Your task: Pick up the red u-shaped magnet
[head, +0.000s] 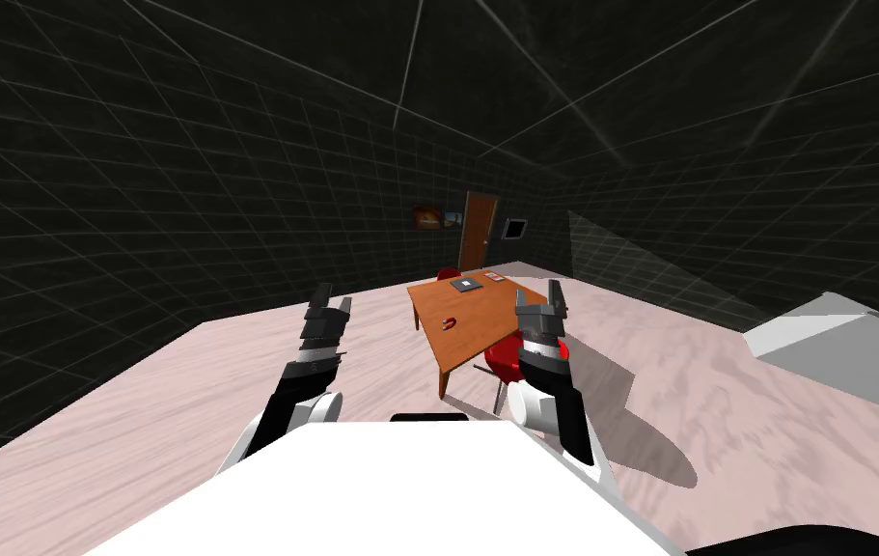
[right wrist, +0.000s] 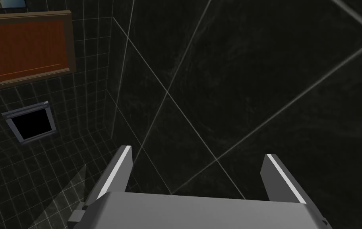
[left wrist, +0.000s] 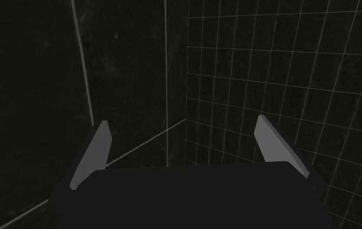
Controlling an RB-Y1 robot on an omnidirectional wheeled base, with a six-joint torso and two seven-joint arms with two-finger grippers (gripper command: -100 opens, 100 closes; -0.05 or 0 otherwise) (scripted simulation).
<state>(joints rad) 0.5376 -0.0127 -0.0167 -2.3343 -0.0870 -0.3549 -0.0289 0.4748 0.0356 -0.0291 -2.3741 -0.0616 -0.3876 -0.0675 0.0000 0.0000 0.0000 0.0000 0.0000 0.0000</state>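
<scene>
Red against orange-brown wood, the magnet lies flat on the table, on the near half of the top and close to the short edge on my left. The table stands well ahead of me across a stretch of pale floor, with a red chair tucked against its right side and a dark flat slab farther along the top.

Both arms are raised in front of my chest. The left gripper and the right gripper flank the table, and the magnet sits between them, well apart from both. It is a little closer to the right one's line, so I judge the right arm the likelier to reach. Neither can get there from where I stand, so the base has to close the gap first. The magnet is too small from here to tell which way its open end points or how its long axis runs, and I would settle the wrist angle only once I am nearer.

The head view gives me the table, the magnet and the way to them. Each wrist view gives what the head view leaves vague: both pairs of fingers stand wide apart with nothing between them. The right hand's camera also looks past its fingers at the brown door on the dark tiled wall.
</scene>
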